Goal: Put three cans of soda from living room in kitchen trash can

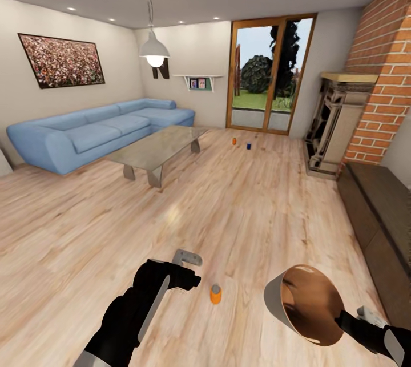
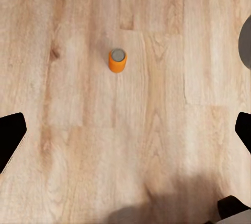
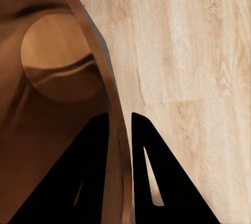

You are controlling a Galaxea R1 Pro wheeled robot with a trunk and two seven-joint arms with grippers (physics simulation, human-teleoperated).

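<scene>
Living room with light wood floor [image 1: 240, 207] stretching toward wood-framed glass doors [image 1: 268, 73], blue corner sofa [image 1: 94, 130] along the left wall, red brick fireplace [image 1: 374, 79] on the right, low grey coffee table [image 1: 157, 147] in front of the sofa, white pendant lamp [image 1: 154, 47] overhead. Framed picture [image 1: 61, 60] above the sofa, dark letter N on the far wall beside a small shelf; no other writing legible. Near the bottom right, tash can [image 1: 302, 301], pale grey outside and tan-brown inside, lifted off the floor and tilted, open mouth facing up toward the camera and base pointing down and away. Right pincer [image 3: 119, 125] pinching the bin's rim, one finger inside, one outside, nearly pressed together on the thin wall. Left pincer [image 2: 125, 135] spread wide and empty, hovering above the floor, fingertips [image 2: 11, 135] dark at both edges of the wrist view. Orange can of soda [image 1: 215, 294] upright on the floor, silver top up, between the two arms and just ahead of the left pincer, not touching it. Far off near the doors, second orange can [image 1: 234, 141] and blue can [image 1: 249, 146], both upright, close together.
</scene>
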